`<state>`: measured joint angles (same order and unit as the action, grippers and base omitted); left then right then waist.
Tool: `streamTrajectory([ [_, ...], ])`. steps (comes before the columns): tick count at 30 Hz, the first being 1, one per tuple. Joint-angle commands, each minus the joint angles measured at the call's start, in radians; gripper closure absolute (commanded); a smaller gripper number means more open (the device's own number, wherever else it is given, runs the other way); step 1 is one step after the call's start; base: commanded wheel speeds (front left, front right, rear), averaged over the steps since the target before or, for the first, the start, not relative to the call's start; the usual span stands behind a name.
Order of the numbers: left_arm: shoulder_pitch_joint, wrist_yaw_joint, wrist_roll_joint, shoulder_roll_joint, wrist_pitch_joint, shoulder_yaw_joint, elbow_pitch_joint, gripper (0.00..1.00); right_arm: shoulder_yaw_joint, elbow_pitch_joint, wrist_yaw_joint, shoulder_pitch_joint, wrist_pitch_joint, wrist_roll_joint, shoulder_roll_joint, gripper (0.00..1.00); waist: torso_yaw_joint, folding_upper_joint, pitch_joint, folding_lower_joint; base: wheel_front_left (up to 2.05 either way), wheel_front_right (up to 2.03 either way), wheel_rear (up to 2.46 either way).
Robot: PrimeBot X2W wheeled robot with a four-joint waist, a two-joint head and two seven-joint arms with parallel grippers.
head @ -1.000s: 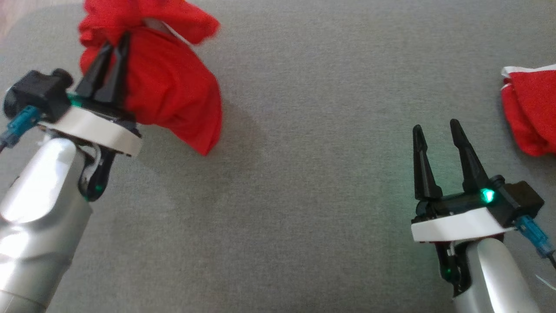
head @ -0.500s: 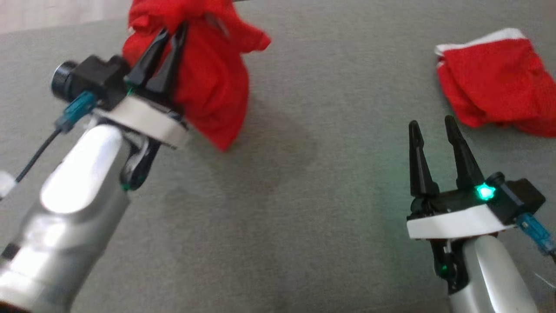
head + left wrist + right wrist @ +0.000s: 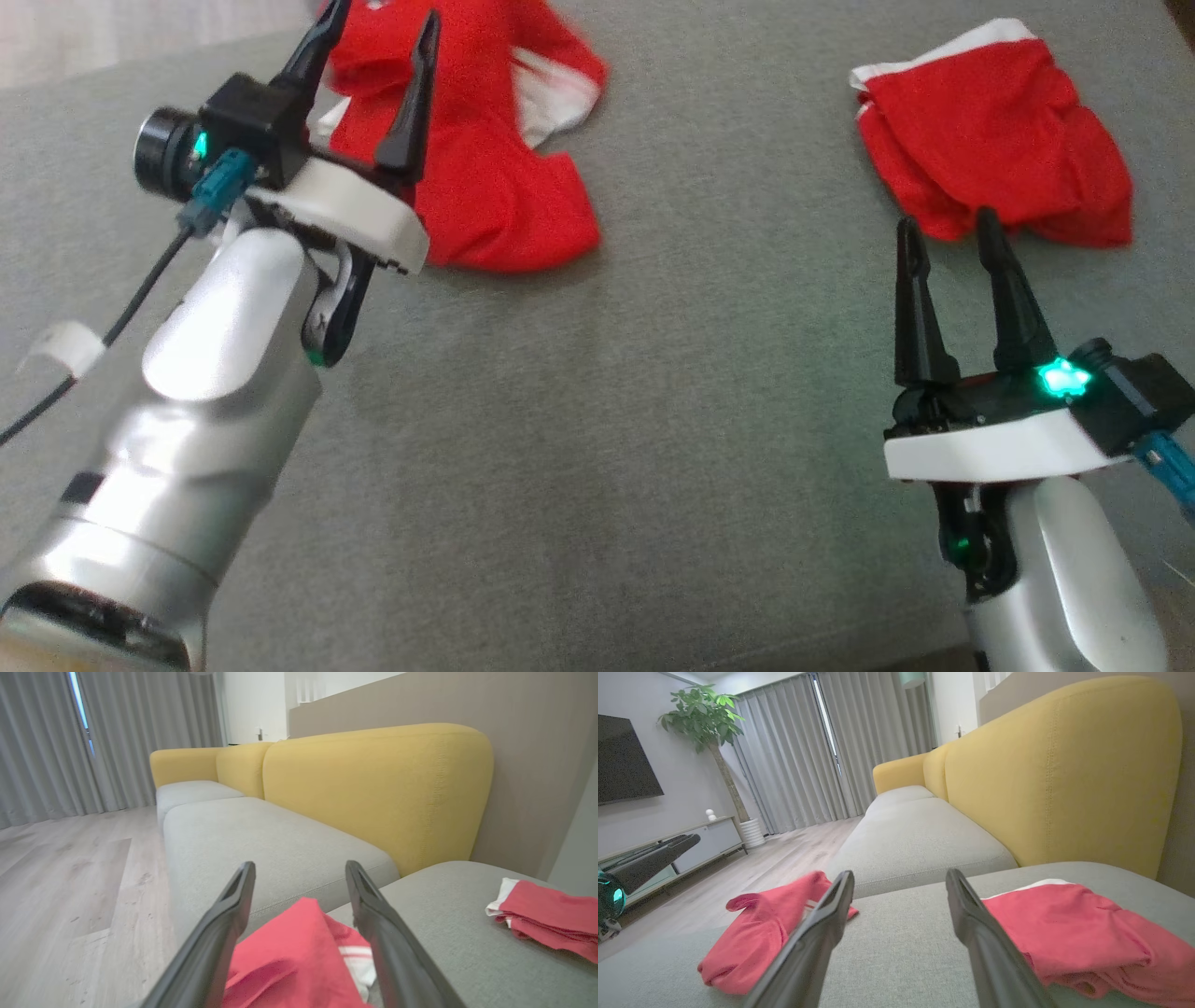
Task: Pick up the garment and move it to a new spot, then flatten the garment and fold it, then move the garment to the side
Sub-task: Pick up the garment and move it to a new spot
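The garment (image 3: 495,187), red with white trim, lies crumpled on the grey cushion (image 3: 653,420) at the upper left. My left gripper (image 3: 383,14) is open just above it, fingers spread on either side of the cloth and holding nothing. The left wrist view shows the garment (image 3: 289,947) low between the left gripper's (image 3: 300,865) fingers. My right gripper (image 3: 945,221) is open and empty at the lower right, tips near a second red garment (image 3: 999,159). In the right wrist view the right gripper (image 3: 900,874) points between the garment (image 3: 756,938) and the second one (image 3: 1073,928).
The grey cushion is part of a sofa with a yellow backrest (image 3: 373,788). Its left edge drops to a wooden floor (image 3: 70,882). A TV stand (image 3: 691,844) and a potted plant (image 3: 705,718) stand across the room.
My left gripper has opened and let go of the garment, which has dropped onto the cushion. The head view has shifted, bringing the second garment further in. The right gripper stays open.
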<state>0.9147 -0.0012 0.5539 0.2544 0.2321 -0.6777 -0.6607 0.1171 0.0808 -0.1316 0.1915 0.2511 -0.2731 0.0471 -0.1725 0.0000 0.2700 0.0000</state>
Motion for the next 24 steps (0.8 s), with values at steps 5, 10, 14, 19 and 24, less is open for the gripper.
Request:
streamTrajectory([
  [5, -0.072, -0.009, 0.016, 0.038, 0.027, 0.064, 0.038, 0.00, -0.002, -0.030, 0.001, -0.007, 0.011, 0.014, 0.003, 0.00, 0.082, 0.0000, -0.044, 0.0000, 0.00, 0.00, 0.00],
  [10, -0.223, -0.007, 0.006, 0.056, 0.029, 0.119, 0.146, 0.00, -0.033, -0.020, 0.001, -0.033, 0.011, 0.044, 0.003, 0.00, 0.159, 0.0000, -0.086, 0.0000, 0.00, 0.00, 0.00],
  [14, -0.376, 0.007, -0.015, 0.058, 0.029, 0.180, 0.252, 0.00, -0.051, -0.009, 0.001, -0.057, 0.011, 0.070, 0.003, 0.00, 0.212, 0.0000, -0.116, 0.0000, 0.00, 0.00, 0.00],
  [19, -0.560, 0.025, -0.052, 0.017, 0.029, 0.254, 0.372, 0.00, -0.063, 0.004, 0.001, -0.088, 0.011, 0.089, 0.003, 0.00, 0.256, 0.0000, -0.140, 0.0000, 0.00, 0.00, 0.00],
  [24, -0.681, 0.029, -0.077, -0.049, 0.030, 0.322, 0.434, 0.00, -0.059, 0.016, 0.001, -0.105, 0.011, 0.095, 0.003, 0.00, 0.269, 0.0000, -0.152, 0.0000, 0.00, 0.00, 0.00],
])
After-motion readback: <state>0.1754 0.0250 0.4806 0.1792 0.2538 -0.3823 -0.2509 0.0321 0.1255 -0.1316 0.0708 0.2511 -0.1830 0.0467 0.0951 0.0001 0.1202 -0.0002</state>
